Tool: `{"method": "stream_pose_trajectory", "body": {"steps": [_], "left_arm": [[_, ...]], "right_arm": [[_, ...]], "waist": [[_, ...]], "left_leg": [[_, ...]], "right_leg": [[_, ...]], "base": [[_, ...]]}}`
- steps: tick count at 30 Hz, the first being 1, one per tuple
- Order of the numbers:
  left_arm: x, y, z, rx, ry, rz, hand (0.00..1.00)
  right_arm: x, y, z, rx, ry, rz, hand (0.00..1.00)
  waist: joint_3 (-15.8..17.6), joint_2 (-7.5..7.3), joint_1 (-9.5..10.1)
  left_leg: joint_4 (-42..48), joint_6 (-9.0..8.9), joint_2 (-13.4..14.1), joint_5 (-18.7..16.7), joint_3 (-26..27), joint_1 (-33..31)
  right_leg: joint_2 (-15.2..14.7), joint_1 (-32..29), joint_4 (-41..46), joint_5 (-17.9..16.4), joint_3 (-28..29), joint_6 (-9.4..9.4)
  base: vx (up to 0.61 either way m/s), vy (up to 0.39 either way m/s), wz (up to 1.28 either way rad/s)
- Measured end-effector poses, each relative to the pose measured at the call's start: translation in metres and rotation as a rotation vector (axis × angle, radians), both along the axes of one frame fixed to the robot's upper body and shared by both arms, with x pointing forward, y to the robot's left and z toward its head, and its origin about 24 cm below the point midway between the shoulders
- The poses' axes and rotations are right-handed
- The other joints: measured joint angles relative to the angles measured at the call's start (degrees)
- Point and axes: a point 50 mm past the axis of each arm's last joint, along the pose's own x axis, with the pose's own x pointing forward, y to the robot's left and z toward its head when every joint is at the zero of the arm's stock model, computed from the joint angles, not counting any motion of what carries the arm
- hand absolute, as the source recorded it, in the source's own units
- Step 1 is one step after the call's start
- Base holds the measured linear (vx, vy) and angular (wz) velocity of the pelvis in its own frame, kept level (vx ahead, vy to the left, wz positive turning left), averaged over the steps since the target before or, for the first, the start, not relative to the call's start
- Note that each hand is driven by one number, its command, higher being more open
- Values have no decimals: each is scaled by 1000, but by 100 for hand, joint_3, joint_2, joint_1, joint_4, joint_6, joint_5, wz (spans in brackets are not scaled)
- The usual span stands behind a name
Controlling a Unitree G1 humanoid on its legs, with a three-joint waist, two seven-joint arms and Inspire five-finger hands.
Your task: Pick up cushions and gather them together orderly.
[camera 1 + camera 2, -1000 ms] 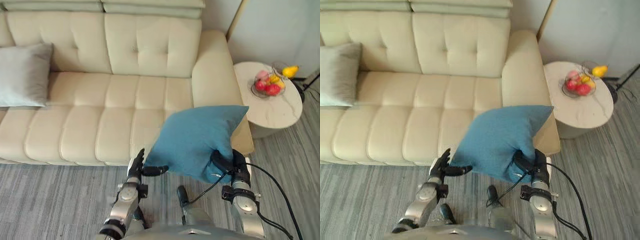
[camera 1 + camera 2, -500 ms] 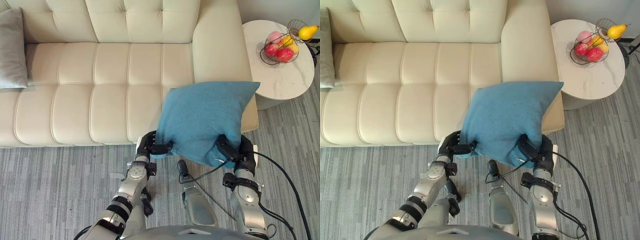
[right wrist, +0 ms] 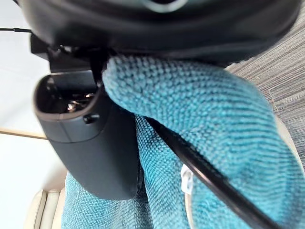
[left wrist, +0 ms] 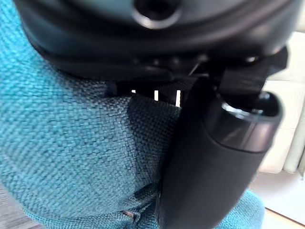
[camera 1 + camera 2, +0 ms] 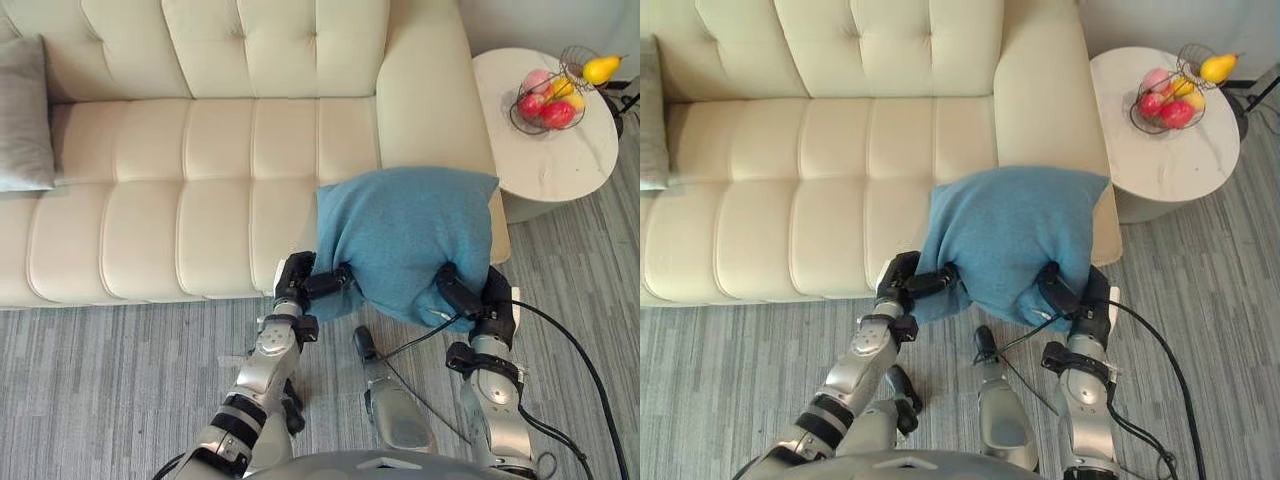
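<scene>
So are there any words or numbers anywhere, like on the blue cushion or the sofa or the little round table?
No words, numbers or signs can be read anywhere here.
On the blue cushion: plain cloth; a small white tab on it is too blurred to tell whether it bears any print.
On the sofa, the grey cushion and the round table: no text at all.
</scene>
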Motion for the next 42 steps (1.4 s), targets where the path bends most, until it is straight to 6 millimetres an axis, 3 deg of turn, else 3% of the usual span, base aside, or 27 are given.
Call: {"method": "stream_pose_trajectory", "body": {"steps": [5,7,12,14,16,19,22,23,25,26,27,30,32,34,35,36,37,38,40,42], "left_arm": [[-24,3,-6,-34,26,12,0],[-33,6,-1,-60,5,28,0],[-40,14,16,-95,-61,70,0],[-41,20,22,-102,-87,94,0],[-44,26,25,-106,-103,123,0],[-46,31,24,-105,-104,146,0],[-45,33,31,-118,-137,163,0],[-45,33,34,-121,-150,162,0],[-45,34,35,-119,-154,164,0],[-45,37,35,-102,-153,172,0],[-45,37,34,-100,-151,179,0],[-52,39,29,-96,-121,192,0],[-53,39,28,-92,-118,192,0],[-53,41,27,-85,-116,190,0],[-55,45,26,-62,-111,185,0],[-55,46,26,-57,-109,184,0],[-56,47,25,-41,-110,182,0],[-56,48,25,-40,-110,182,0],[-56,50,25,-26,-112,181,0],[-56,49,23,-28,-103,176,0]], "right_arm": [[-9,-3,-13,-31,76,42,0],[-9,0,-13,-50,81,64,0],[-3,10,-7,-43,47,101,0],[1,16,0,-42,6,122,0],[3,23,4,-38,-20,148,0],[4,27,8,-34,-40,162,0],[9,29,18,-39,-88,172,0],[12,30,22,-43,-103,169,0],[16,30,24,-54,-113,174,0],[19,34,22,-43,-105,180,0],[19,36,21,-38,-104,182,0],[15,38,18,-39,-88,191,0],[16,39,18,-39,-87,194,0],[16,39,17,-53,-81,199,0],[16,43,11,-37,-55,198,0],[16,43,8,-33,-46,198,0],[16,46,3,-24,-24,202,0],[16,46,3,-24,-22,202,0],[20,46,0,-28,-12,214,0],[21,44,0,-38,-9,218,0]], "waist": [[-124,193,47],[-237,317,133],[-573,385,315],[-591,379,336],[-589,387,430],[-582,330,517],[-612,298,663],[-619,232,696],[-674,282,780],[-719,123,811],[-715,78,833],[-717,44,929],[-717,45,926],[-701,18,920],[-680,-52,862],[-694,-74,838],[-726,-109,784],[-726,-105,785],[-808,-203,749],[-864,-255,689]], "left_leg": [[-253,-16,-74,109,-284,335],[-417,-27,-118,191,-378,457],[-553,-42,-118,304,-601,535],[34,-65,19,27,-828,336],[968,-90,333,-331,-1067,74],[2029,-71,436,-371,-1543,-329],[2314,-128,316,-344,-2014,-691],[1735,-68,33,-517,-2318,-684],[995,-99,-100,-345,-2551,-522],[883,-6,-238,-258,-2408,-478],[1059,69,-288,-320,-2346,-529],[1531,216,-381,-680,-2058,-400],[1501,298,-402,-783,-1846,-230],[1341,409,-401,-890,-1512,110],[1111,502,-434,-950,-1234,570],[1063,518,-436,-960,-1175,657],[926,550,-432,-1066,-1027,863],[920,557,-432,-1077,-1017,870],[881,493,-366,-1146,-809,923],[962,370,-436,-1212,-803,915]], "right_leg": [[-29,411,0,-138,-338,-21],[-23,526,0,-160,-508,-39],[-11,677,0,-244,-760,-75],[26,840,21,-324,-951,-105],[174,1041,155,-478,-1108,-174],[231,1240,273,-711,-1285,-248],[184,1281,217,-759,-1377,-280],[51,1174,218,-737,-1334,-267],[23,994,318,-759,-1232,-176],[-96,873,345,-760,-1152,-145],[-163,877,362,-740,-1136,-85],[-355,759,981,-1006,-900,162],[-411,456,1636,-1131,-787,149],[-483,-77,2768,-1173,-893,89],[-707,-288,3516,-1204,-1385,-139],[-740,-299,3605,-1244,-1515,-223],[-767,-388,3743,-1471,-1959,-440],[-759,-400,3739,-1486,-1978,-444],[-408,-457,2986,-1566,-2270,-463],[-214,-385,2420,-1136,-2254,-570]], "base": [[7,19,30],[-1,15,21],[-19,-2,27],[-68,-33,40],[-57,-35,32],[-74,-31,41],[13,38,33],[37,128,25],[42,136,-18],[106,153,-28],[163,213,-36],[131,197,-45],[123,211,-65],[81,177,-84],[72,116,-71],[95,101,-84],[80,52,-41],[68,6,-54],[112,-45,-43],[197,-61,-17]]}}
